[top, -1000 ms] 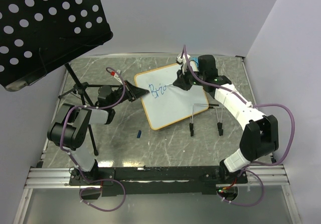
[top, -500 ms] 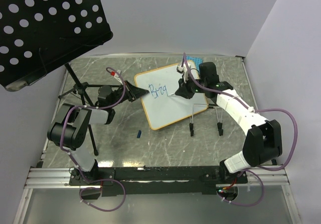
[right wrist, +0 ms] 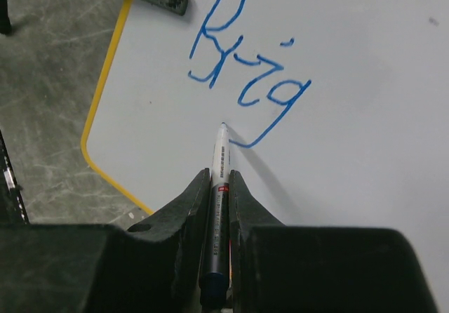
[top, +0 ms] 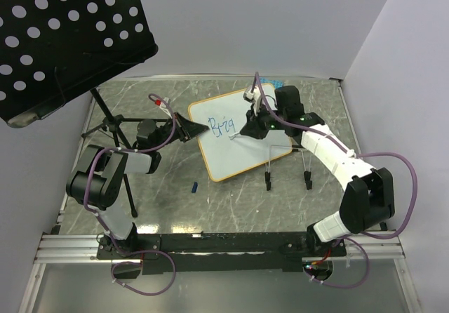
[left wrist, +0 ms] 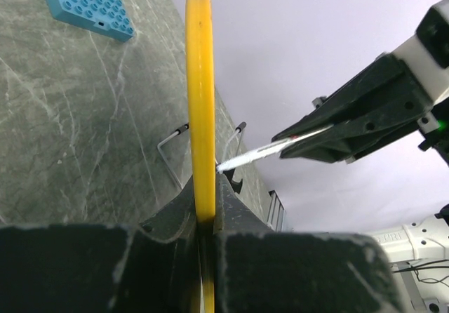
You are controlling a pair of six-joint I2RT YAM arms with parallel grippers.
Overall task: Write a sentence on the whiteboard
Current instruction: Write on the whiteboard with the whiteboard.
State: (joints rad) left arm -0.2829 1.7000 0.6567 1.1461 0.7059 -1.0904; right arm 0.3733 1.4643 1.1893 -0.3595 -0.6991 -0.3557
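whiteboard [top: 242,157] on table [top: 231,208], toward 12 o'clock. left tool [left wrist: 205,191] clamped on its 9 o'clock rim. right tool [right wrist: 219,180] pinching marker [right wrist: 219,155], tip by the g's tail. sentence [right wrist: 245,74]: only "brig" down; most remains.

The whiteboard [right wrist: 365,151] is glossy and smooth, its white face taking soft shadows, and its thin yellow rim [left wrist: 200,81] looks like shiny plastic. The blue writing [right wrist: 245,81] lies flat and a little streaky. The marker [right wrist: 219,160] has a smooth white plastic barrel. My right claw [right wrist: 219,180] and left claw [left wrist: 205,211] are matt black plastic, faintly grainy. The table [left wrist: 84,116] looks like polished grey-green marble with pale veins. The blue studded plate [left wrist: 85,4] is matt plastic.
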